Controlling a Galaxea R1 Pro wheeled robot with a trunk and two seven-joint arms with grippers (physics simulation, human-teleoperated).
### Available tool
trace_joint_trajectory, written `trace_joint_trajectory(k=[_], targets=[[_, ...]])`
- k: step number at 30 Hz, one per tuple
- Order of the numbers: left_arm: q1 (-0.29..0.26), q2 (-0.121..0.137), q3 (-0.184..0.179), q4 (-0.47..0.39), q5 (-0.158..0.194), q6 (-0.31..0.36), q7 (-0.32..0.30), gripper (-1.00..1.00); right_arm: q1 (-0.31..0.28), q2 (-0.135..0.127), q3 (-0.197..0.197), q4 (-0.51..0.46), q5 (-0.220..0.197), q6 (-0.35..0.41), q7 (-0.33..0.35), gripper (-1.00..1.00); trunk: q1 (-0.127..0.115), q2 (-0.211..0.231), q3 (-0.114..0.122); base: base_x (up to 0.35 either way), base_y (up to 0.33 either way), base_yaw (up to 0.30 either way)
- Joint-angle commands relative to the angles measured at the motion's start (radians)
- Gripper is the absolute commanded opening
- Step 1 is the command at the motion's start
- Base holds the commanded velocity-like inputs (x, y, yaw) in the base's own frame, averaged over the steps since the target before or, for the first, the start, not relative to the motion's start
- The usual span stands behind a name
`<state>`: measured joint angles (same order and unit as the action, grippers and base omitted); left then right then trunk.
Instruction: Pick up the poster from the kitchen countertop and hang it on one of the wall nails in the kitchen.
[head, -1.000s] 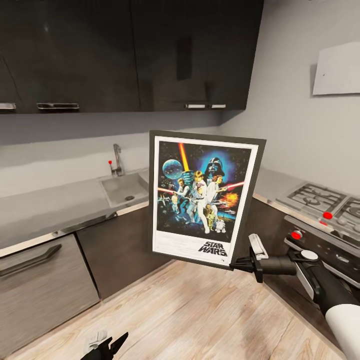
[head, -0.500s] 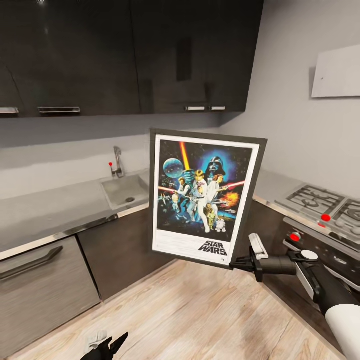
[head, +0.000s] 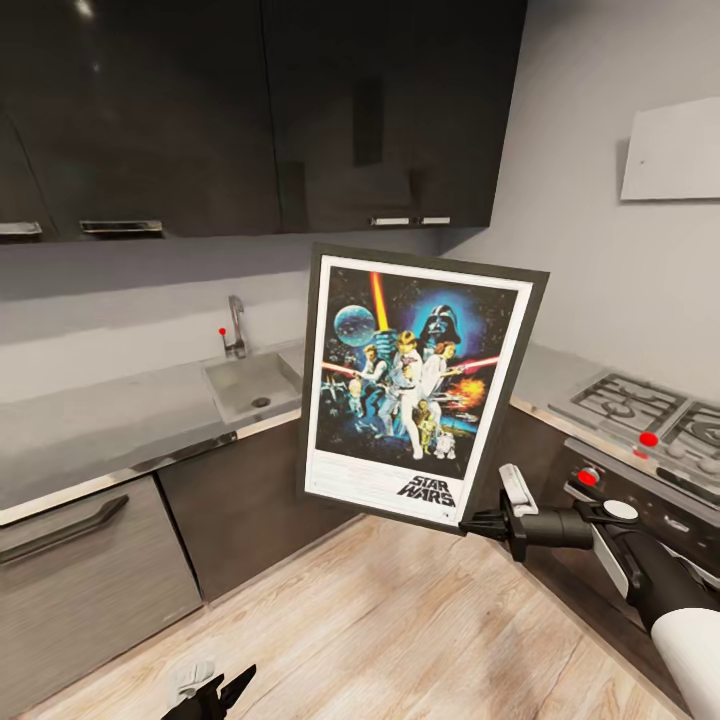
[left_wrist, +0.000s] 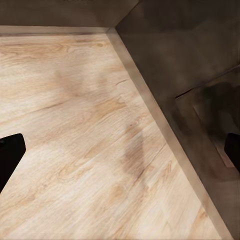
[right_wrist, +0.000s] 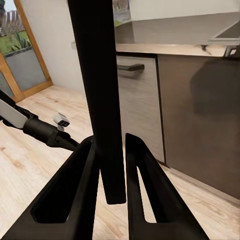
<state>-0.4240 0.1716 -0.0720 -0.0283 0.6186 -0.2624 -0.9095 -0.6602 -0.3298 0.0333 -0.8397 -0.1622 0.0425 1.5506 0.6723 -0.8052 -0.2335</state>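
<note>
Holding the poster (head: 415, 385) up in the air, we have the pick-up half of the task done: it is off the surface (head: 90, 425) and hangs upright, slightly tilted, over the wooden floor (head: 400, 620) in the kitchen corner. Our right claw (head: 478, 522) is clenched on the frame's lower corner; in the right wrist view the dark frame edge (right_wrist: 100, 100) sits pinched between the two fingers (right_wrist: 75, 195). What is left, as we judge it, is the hanging itself, and we cannot make out a wall nail anywhere.

Our left claw (head: 215, 690) hangs low over the floor with nothing between its fingers, which look spread apart in its wrist view.

Around us are the sink (head: 250, 385) with its tap, the dark upper cabinets (head: 250, 110), the gas hob (head: 640, 405) close by our right arm, and a pale panel (head: 672, 150) on the grey wall. The hob and cabinets crowd any swing of the frame.
</note>
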Motion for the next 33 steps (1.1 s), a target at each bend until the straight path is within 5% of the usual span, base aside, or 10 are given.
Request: trace_joint_trajectory(k=[1, 33], targets=[[-0.001, 0.000, -0.008, 0.001, 0.006, -0.006, -0.002, 1.00, -0.001, -0.001, 0.003, 0.001, -0.006, 0.008, 0.003, -1.00, -0.004, 0.006, 0.002, 0.000, 0.000, 0.000], [-0.001, -0.001, -0.008, 0.001, 0.006, -0.006, 0.034, 1.00, -0.001, -0.002, 0.003, 0.001, -0.007, 0.008, 0.003, -1.00, -0.126, 0.230, 0.102, 0.000, 0.000, 0.000]])
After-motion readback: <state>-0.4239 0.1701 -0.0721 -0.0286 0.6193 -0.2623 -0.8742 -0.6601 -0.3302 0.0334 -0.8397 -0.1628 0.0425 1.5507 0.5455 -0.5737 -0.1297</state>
